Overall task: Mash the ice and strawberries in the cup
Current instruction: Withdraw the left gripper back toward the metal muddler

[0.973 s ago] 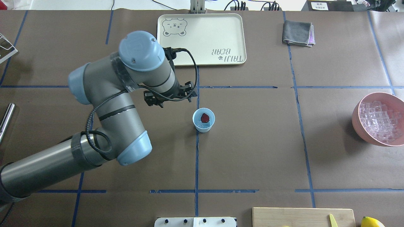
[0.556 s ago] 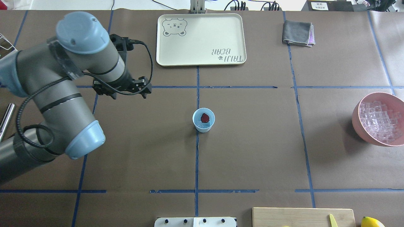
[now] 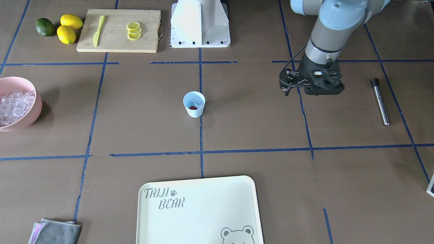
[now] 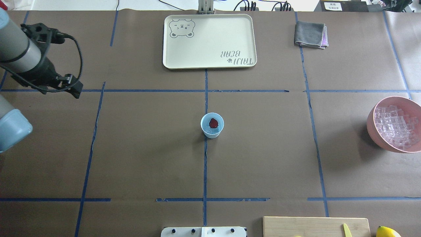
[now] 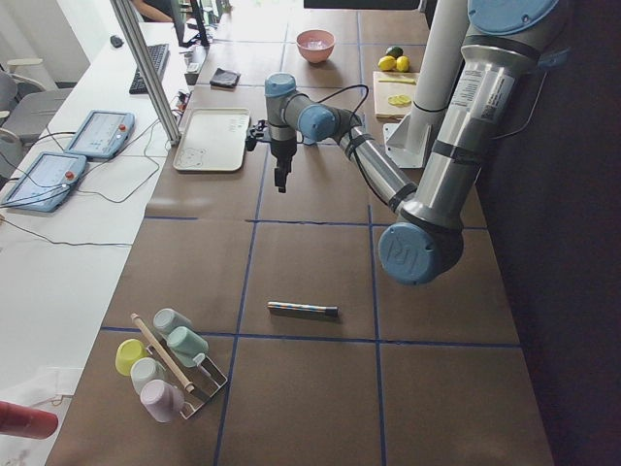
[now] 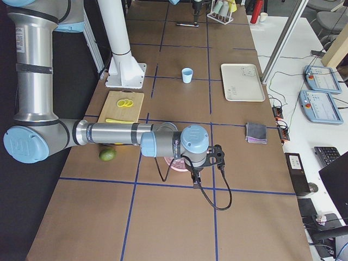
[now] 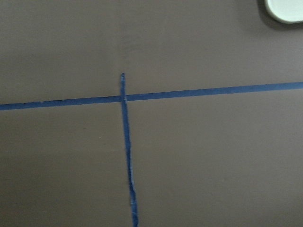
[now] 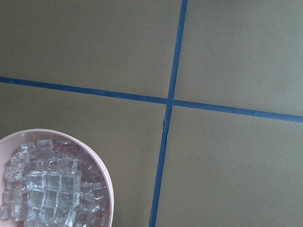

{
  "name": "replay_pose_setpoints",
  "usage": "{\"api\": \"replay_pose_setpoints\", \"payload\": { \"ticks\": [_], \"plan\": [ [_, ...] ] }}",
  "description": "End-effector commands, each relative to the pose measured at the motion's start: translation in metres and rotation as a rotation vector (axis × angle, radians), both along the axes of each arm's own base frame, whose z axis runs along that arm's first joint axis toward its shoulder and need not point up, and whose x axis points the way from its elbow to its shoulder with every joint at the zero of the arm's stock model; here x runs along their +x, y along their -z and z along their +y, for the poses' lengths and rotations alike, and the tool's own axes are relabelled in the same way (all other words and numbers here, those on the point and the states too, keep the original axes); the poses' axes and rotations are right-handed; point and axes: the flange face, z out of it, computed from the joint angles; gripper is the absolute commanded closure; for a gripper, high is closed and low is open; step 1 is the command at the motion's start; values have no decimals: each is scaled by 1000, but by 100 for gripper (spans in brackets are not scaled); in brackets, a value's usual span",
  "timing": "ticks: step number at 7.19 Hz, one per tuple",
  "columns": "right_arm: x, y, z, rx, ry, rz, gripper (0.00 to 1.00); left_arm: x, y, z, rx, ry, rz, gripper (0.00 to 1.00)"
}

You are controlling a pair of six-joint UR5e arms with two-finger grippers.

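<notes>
- Two arms work over one long desk [image 4: 263,158], covered w/ brown paper and split into squares by blue tape lines [image 4: 205,164].
- Cup [image 4: 212,133] stands upright near desk centre, right on a tape line, well apart from both arms.
- Strawberry [image 4: 213,123] lies inside the cup, w/ a few pcs of ice [image 3: 198,103] beside it.
- Left pincer [image 5: 281,182] hangs pointing down above bare paper by a tape crossing, well apart from the cup; its jaws are wide apart.
- Right pincer [image 6: 194,179] hovers just beside the pink bowl [image 4: 384,144], which is heaped w/ more cubes; it shows in the side view only, so can't tell whether its jaws are apart or together.
- Metal rod [image 3: 379,101] lies flat on the paper, beyond the left pincer toward the desk end.
- Cream tray [image 4: 210,39] w/ bear print sits at the edge opposite the robot, roughly in line w/ the cup; a folded grey cloth [image 4: 309,34] lies near it.
- Wooden board [image 3: 118,34] next to the white robot base [image 3: 200,23] carries lemon slices [image 3: 134,30] and a yellow knife [image 3: 98,30]; 2 lemons [image 3: 66,34] and a green fruit [image 3: 45,27] lie just beside it.
- Rack of pastel cups [image 5: 170,364] sits at the desk end on the robot's left.
- Room: a white bench [image 5: 58,252] runs along the operators' side, w/ 2 tablets [image 5: 97,133], loose cables and a keyboard [image 5: 153,68].
</notes>
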Motion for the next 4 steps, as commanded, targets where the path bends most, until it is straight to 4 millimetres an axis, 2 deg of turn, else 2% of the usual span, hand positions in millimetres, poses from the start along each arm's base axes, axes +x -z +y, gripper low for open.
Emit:
{"api": "replay_pose_setpoints", "payload": {
  "ticks": [1,3,4],
  "plan": [
    [1,0,0,1,-1,-1,1,-63,-73,12,-6,1,-4,0],
    [1,0,0,2,-1,1,1,-91,-136,43,-2,14,18,0],
    [1,0,0,2,-1,1,1,-95,-174,44,14,23,27,0]
  ]
}}
